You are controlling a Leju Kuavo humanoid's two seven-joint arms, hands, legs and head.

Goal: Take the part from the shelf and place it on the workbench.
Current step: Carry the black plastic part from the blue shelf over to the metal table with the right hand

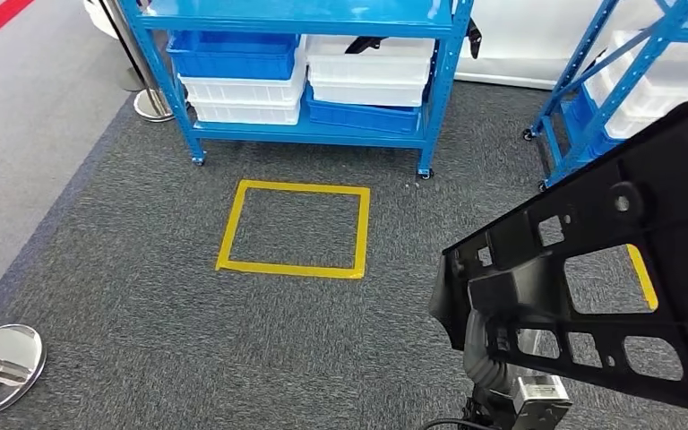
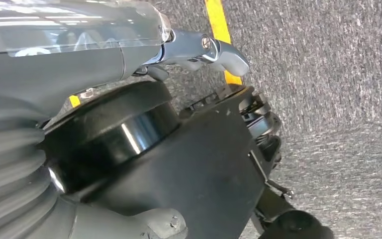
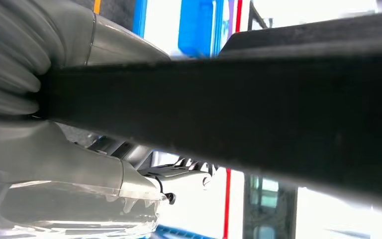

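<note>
The part (image 1: 591, 269) is a large black plastic frame with several cut-out windows, and it hangs over the carpet at the right of the head view. My right hand (image 1: 500, 351) grips it from below, mostly hidden behind the frame. In the right wrist view the part (image 3: 258, 109) runs as a dark bar across the picture, with the right hand (image 3: 54, 149) closed around it. My left hand (image 2: 199, 50) hangs over the floor with its fingers apart and holds nothing.
A blue wheeled shelf (image 1: 439, 90) with blue and white bins stands ahead, and a second blue shelf (image 1: 591, 98) stands at the right. A yellow taped square (image 1: 294, 229) marks the grey carpet. A stanchion base (image 1: 152, 106) and a shiny disc (image 1: 0, 367) are at the left.
</note>
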